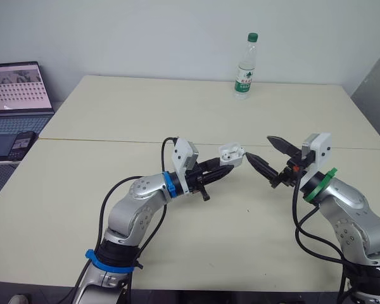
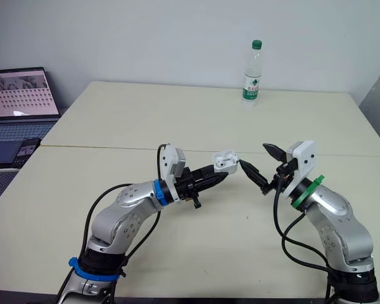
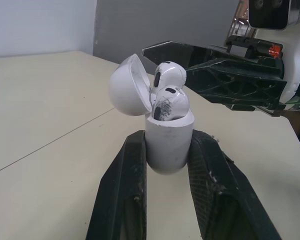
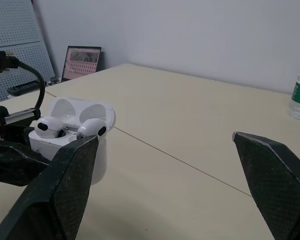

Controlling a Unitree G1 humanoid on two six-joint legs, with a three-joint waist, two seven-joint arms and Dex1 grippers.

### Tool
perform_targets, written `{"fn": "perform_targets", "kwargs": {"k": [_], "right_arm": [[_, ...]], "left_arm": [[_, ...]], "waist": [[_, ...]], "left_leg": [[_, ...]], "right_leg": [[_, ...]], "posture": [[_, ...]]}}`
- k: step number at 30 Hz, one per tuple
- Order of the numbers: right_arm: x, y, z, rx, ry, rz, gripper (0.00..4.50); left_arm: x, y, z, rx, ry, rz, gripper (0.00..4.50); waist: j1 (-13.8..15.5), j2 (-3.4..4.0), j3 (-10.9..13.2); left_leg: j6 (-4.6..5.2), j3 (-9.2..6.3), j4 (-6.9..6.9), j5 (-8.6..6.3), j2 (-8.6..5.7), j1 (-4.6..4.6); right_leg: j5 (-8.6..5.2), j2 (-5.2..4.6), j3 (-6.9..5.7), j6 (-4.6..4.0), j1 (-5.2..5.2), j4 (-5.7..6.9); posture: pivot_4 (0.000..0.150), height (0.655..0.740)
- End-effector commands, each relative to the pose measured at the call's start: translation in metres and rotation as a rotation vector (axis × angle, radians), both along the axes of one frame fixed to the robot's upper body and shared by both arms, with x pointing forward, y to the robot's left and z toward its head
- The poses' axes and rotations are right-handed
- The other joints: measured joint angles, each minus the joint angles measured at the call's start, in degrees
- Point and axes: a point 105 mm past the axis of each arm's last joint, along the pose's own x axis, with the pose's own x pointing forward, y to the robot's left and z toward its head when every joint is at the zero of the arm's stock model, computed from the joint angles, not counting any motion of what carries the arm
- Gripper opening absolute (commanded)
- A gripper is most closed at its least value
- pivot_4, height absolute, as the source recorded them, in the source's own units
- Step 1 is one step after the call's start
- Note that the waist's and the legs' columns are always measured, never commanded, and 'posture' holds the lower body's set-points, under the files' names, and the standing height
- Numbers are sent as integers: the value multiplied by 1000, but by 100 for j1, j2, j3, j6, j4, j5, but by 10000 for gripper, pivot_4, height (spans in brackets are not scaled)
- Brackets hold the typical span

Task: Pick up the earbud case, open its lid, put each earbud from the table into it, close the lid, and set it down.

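One white earbud case (image 3: 169, 142) is held up above the cream table (image 1: 114, 114), clamped at its base between the two black fingers of the left gripper (image 1: 223, 168). Its lid (image 3: 128, 85) is swung back on the hinge. Two white earbuds (image 3: 169, 75) sit in the case, one in each socket, heads poking above the rim. The right gripper (image 1: 258, 146) faces the case with its two fingers spread wide and nothing between them. Its lower fingertip (image 2: 242, 164) is just beside the case, though whether it touches the case is hard to tell. At the far edge of the table stands one clear water bottle (image 1: 246, 66) with a green cap, upright. Off the table's left side are one open laptop (image 1: 18, 88) and what looks like one phone (image 1: 19, 144).
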Motion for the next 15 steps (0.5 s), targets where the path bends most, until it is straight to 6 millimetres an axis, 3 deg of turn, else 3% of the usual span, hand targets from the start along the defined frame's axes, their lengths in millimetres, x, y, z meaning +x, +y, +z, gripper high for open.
{"fn": "perform_targets", "kwargs": {"k": [1,15], "right_arm": [[-9,8,13,-2,-59,48,44735],[-12,14,11,-27,-56,74,44735]], "left_arm": [[-6,-3,11,-16,-52,-21,7760],[-6,-5,10,-17,-50,-24,7760]], "waist": [[0,0,0],[0,0,0]], "left_leg": [[0,0,0,0,0,0],[0,0,0,0,0,0]], "right_leg": [[0,0,0,0,0,0],[0,0,-1,0,0,0]], "posture": [[1500,7362],[1500,7362]]}}
